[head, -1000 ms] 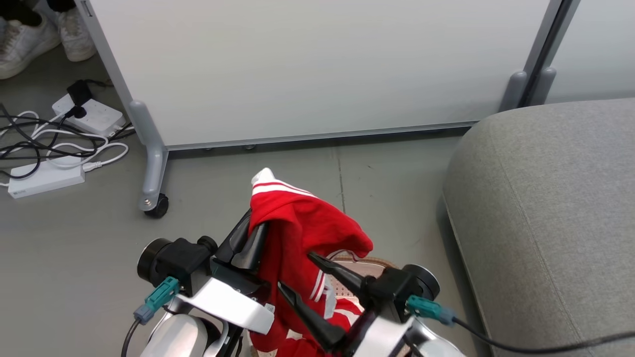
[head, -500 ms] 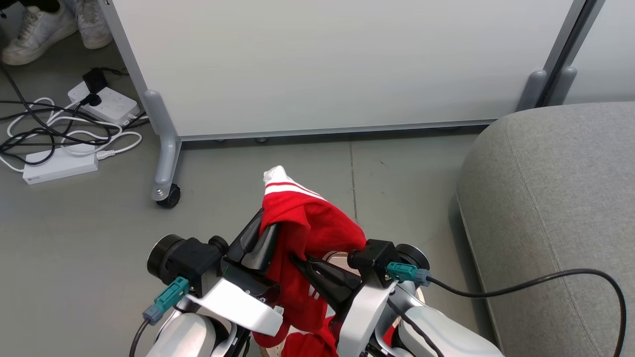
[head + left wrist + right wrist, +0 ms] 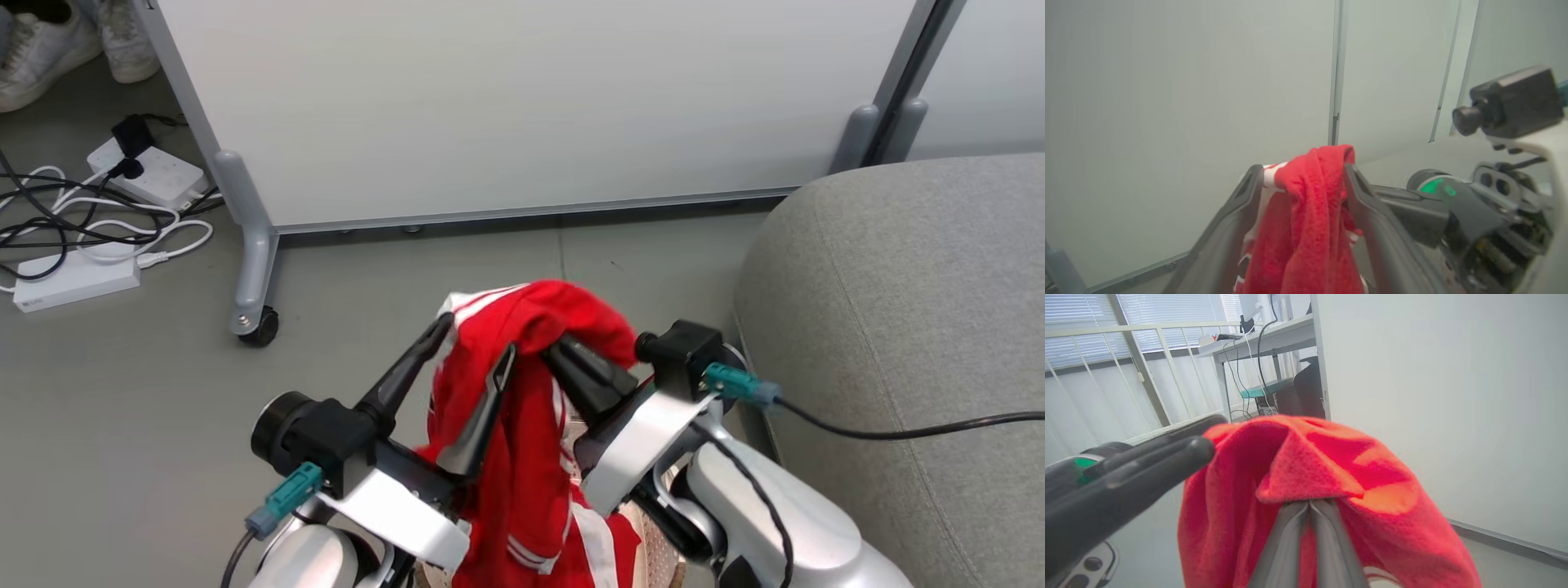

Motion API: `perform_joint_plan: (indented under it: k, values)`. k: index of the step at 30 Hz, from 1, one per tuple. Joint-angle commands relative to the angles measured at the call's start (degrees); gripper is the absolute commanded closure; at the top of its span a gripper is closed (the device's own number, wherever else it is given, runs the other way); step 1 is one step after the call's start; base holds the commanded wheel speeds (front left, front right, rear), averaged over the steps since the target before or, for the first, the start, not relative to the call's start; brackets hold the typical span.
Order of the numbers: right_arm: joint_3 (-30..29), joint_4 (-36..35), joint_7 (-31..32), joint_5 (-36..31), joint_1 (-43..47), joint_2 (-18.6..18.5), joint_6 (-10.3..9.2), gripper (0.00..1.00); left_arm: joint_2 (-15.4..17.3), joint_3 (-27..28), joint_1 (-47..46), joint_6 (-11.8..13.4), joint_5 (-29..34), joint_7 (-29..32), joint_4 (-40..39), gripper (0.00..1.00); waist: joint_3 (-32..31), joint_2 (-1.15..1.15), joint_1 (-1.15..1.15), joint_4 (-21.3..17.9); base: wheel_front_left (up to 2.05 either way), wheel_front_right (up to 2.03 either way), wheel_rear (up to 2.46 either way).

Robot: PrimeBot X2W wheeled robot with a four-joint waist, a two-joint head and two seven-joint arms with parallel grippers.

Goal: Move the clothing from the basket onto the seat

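Nearest the head camera, two pale forearms rise from the bottom edge, each ending in a dark two-fingered hand. Between them hangs a red garment [image 3: 531, 457] with white stripes, lifted clear of the floor. The left hand [image 3: 478, 336] is released: its two long fingers stand wide apart, and the cloth drapes loosely over and between them. The left wrist view shows the same thing, with the fabric bunched between the spread fingers and trailing down.

The right hand [image 3: 567, 351] is clenched on the red garment. In the right wrist view its fingers press together with a fold of red cloth pinched at their tips, and the rest spills down on both sides. The left hand's dark fingers lie just beside that fold.

Directly below the hanging cloth, a little of the perforated basket [image 3: 657, 547] shows between the garment and the right forearm. It stands on the grey floor [image 3: 122, 425].

To the robot's right, near the basket, is the rounded corner of a large grey fabric sofa [image 3: 898, 327]; the garment is not on it.

Farther off stands a white partition panel [image 3: 531, 106] on a castor [image 3: 260, 327]. To its left lie white power strips [image 3: 73, 282] amid tangled cables, and beyond them a pair of white trainers [image 3: 49, 45].
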Motion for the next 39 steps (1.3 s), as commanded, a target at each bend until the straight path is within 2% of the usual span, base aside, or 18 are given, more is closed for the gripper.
perform_joint_plan:
  k: [1,10,16,26,39]
  values:
    - [-1.43,0.22,-0.84,-0.21,-0.85,-0.24,0.13,1.0,0.5,-0.71,0.74,-0.53,-0.17,0.72,-0.36,0.0,0.16,0.0,0.0,-0.62,0.0,0.0,0.0]
    - [-9.61,4.69,-1.55,-2.44,-0.85,-0.24,0.13,1.0,4.33,-8.83,2.13,-2.57,1.27,4.08,-2.73,0.0,0.89,0.0,0.0,-2.1,0.0,0.0,0.0]
    - [-13.63,7.05,-1.56,-4.55,0.85,-0.25,0.13,1.0,6.34,-10.79,2.35,-2.75,1.29,5.02,-3.18,0.0,1.97,0.0,0.0,-4.77,0.0,0.0,0.0]
    - [-17.99,6.0,-1.53,-6.76,3.13,-0.26,0.13,1.0,8.02,-10.62,1.46,-1.91,1.57,5.53,-3.36,0.0,4.01,0.0,0.0,-12.17,0.0,0.0,0.0]
    - [-22.95,1.36,-1.54,-8.38,4.0,-0.24,0.13,1.0,10.84,-11.59,-0.01,-1.98,2.27,7.19,-6.49,0.0,8.03,0.0,0.0,-24.17,0.0,0.0,0.0]
